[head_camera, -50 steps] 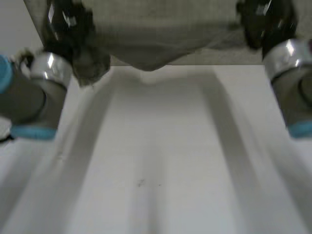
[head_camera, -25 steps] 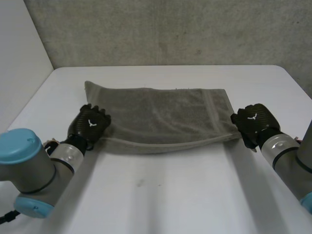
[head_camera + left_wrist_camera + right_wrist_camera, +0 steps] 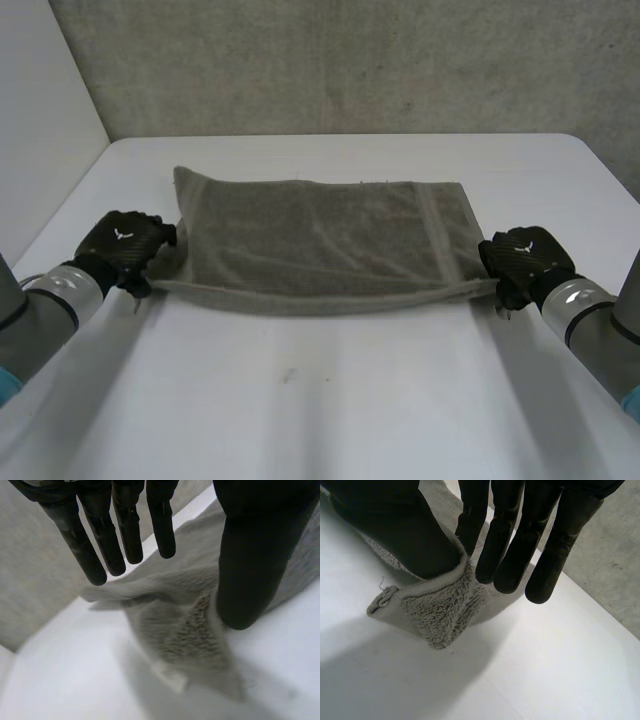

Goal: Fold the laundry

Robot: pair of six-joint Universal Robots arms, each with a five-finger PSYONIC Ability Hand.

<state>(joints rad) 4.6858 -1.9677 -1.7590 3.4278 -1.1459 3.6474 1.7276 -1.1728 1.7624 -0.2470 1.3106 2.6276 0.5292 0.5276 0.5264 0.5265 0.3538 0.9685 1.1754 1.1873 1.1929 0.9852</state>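
A grey towel (image 3: pixel 320 250) lies folded flat across the middle of the white table (image 3: pixel 330 400), its long fold edge towards me. My left hand (image 3: pixel 122 245) rests just off the towel's near left corner. In the left wrist view its fingers (image 3: pixel 102 545) are straight and spread, apart from the thumb (image 3: pixel 247 575), and the towel corner (image 3: pixel 180 625) lies loose below them. My right hand (image 3: pixel 522 258) is at the near right corner. There its thumb (image 3: pixel 395 535) and a finger pinch the raised corner of the towel (image 3: pixel 430 610).
A grey wall (image 3: pixel 350 60) stands behind the table's far edge, and a pale wall (image 3: pixel 40 130) runs along the left side. Bare table lies in front of the towel.
The towel, held up high a second ago, now lies on the table. My left hand has let go of its corner and drawn off to the left. The right hand keeps its pinch.
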